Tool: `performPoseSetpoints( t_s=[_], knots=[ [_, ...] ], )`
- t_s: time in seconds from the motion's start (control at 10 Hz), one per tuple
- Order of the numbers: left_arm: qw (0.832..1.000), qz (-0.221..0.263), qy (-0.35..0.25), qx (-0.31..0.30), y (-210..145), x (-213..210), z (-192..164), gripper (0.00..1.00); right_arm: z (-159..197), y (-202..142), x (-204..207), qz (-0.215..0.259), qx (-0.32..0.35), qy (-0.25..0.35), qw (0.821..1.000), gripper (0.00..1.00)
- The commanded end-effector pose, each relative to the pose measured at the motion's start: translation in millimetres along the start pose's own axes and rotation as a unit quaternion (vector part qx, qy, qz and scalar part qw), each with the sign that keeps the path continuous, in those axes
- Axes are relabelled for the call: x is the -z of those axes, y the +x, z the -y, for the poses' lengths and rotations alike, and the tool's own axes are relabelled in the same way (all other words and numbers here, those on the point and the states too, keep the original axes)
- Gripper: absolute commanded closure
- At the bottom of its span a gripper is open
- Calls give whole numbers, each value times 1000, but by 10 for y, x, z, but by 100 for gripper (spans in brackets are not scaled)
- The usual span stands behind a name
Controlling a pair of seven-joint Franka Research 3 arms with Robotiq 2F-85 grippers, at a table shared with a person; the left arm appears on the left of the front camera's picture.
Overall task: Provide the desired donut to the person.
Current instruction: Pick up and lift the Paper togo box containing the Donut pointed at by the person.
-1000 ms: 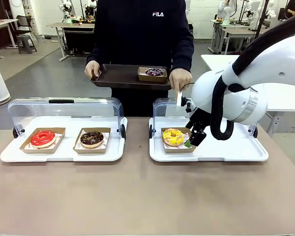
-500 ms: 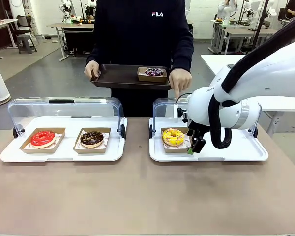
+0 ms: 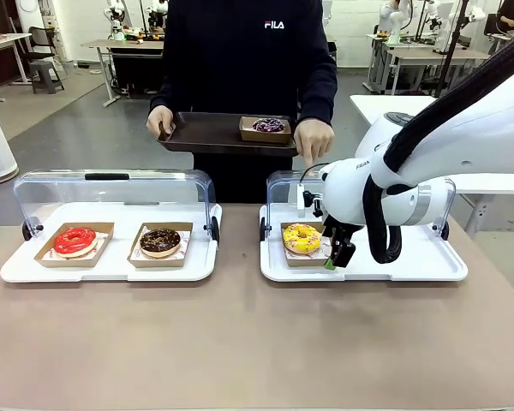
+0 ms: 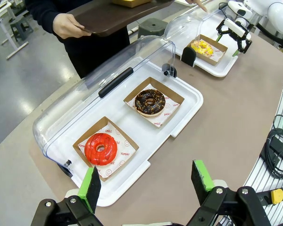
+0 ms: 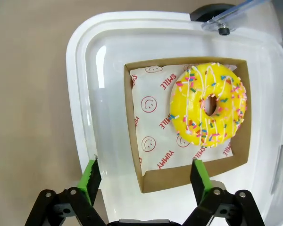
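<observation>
A yellow sprinkled donut (image 3: 301, 237) (image 5: 208, 104) lies in a cardboard box (image 5: 179, 178) on the right white tray (image 3: 394, 267). My right gripper (image 3: 336, 255) (image 5: 145, 181) is low at the box's right side, open, its green fingers straddling the box's near wall. The person (image 3: 248, 60) stands across the table holding a brown tray (image 3: 206, 133) with a purple donut (image 3: 269, 126) in a box. One hand (image 3: 313, 139) points a finger down toward the yellow donut. My left gripper (image 4: 148, 183) hangs open above the table, near the left tray.
The left white tray (image 3: 111, 272) holds a red donut (image 3: 74, 240) and a chocolate donut (image 3: 160, 241), each in a box. Clear lids (image 3: 111, 188) stand raised behind both trays. Bare table lies in front of the trays.
My right gripper has come down to the right edge of the yellow donut's box. The person and the left tray have not moved.
</observation>
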State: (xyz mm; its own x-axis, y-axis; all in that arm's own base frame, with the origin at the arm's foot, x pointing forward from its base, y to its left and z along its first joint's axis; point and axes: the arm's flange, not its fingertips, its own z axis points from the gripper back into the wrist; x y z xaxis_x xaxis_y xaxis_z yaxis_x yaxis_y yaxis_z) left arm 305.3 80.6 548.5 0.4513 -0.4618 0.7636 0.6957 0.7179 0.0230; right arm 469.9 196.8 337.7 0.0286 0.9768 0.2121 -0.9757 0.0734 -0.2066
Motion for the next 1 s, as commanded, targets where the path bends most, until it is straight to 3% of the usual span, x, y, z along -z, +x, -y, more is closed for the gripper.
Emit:
performPoseSetpoints(
  t_s=[0.0,0.1,0.3,0.4,0.6,0.9],
  knots=[
    [1000,3,-3,1,-8,1,-9,0,65,10,79,-23,10,-1,1000,55],
    [1000,3,-3,1,-8,1,-9,0,72,-7,80,-21,12,-2,1000,100],
    [1000,3,-3,1,-8,1,-9,0,84,-10,84,-22,9,-11,1000,100],
    [1000,3,-3,1,-8,1,-9,0,98,-11,110,-28,9,-12,999,83],
    [1000,3,-3,1,-8,1,-9,0,135,15,178,-33,5,-8,999,100],
    [1000,3,-3,1,-8,1,-9,0,147,10,185,-34,7,-1,999,100]
  ],
)
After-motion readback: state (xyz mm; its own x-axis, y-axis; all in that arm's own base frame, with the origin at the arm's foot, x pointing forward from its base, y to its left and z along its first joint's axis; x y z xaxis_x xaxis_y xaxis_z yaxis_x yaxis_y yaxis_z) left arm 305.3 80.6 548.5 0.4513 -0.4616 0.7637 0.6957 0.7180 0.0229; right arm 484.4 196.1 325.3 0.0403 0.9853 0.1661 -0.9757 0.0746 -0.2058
